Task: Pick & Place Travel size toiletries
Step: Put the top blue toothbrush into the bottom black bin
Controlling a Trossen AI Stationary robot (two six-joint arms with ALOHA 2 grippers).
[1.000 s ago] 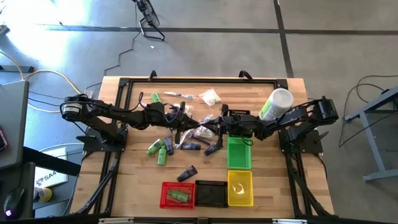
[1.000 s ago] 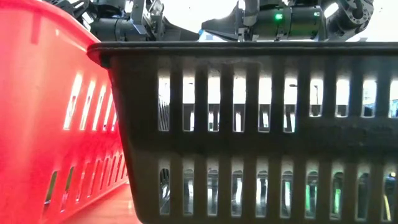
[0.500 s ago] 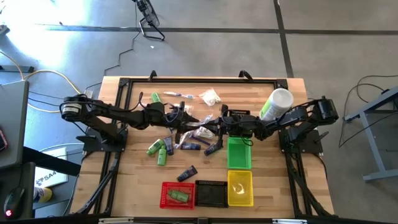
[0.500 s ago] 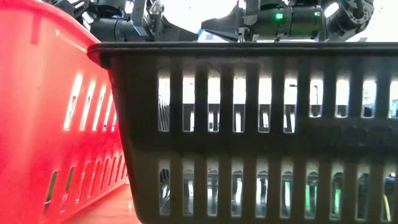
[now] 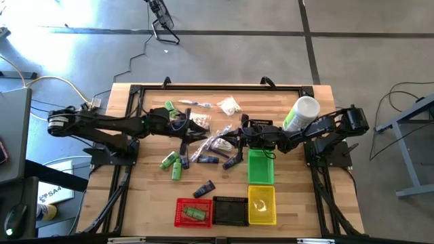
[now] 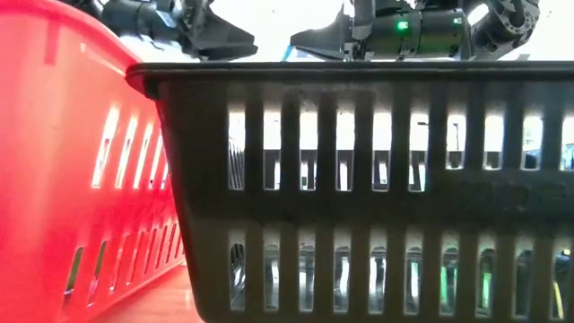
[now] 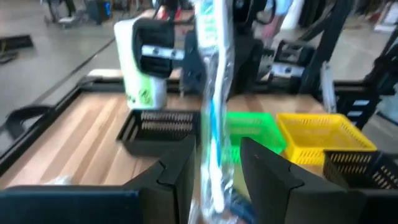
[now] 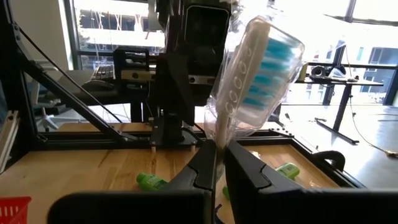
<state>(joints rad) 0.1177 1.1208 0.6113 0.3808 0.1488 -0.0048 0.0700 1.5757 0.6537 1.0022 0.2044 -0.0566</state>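
The right gripper is near the middle of the counter, and its jaws are clamped on a clear-wrapped toothbrush — in the right wrist view the white and blue brush head stands up from between the two dark fingers. The left gripper faces it from the other side; its jaws stand apart just back from the same toothbrush, not pressing it. Other toiletries lie around them: green bottles, a navy tube and a white packet. The green basket is just beside the right gripper.
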